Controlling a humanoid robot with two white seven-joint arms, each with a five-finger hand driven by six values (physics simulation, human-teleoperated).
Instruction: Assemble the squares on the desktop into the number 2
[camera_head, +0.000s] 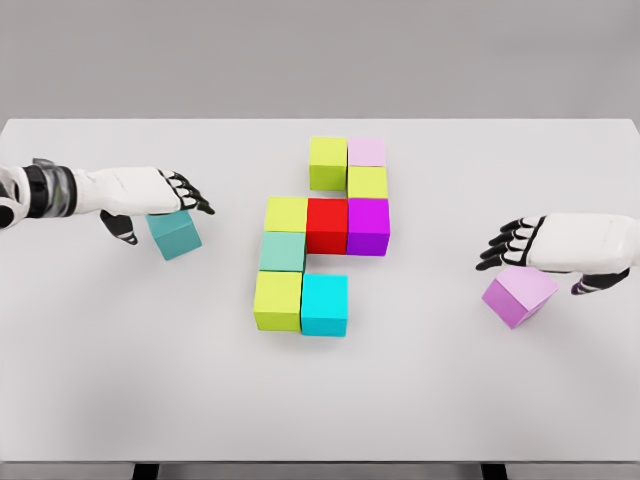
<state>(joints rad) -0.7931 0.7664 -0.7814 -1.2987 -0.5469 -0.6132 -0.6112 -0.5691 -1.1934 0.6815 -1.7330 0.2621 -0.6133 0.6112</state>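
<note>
Several coloured cubes sit joined at mid-table: a yellow-green cube (327, 162) and a pale pink cube (366, 152) on top, then another yellow-green cube (367, 182). Below them runs a row of yellow (286, 214), red (326, 224) and magenta (367, 226). Under that come a sea-green cube (282, 251), a yellow-green cube (278, 300) and a cyan cube (324, 305). My left hand (165, 205) covers a turned teal cube (176, 236), which sits between its thumb and fingers. My right hand (535, 262) is open over a turned lilac cube (518, 296).
The white table (100, 380) spans the whole view, its front edge near the bottom and its back edge at the grey wall. Bare surface lies between each hand and the central cluster.
</note>
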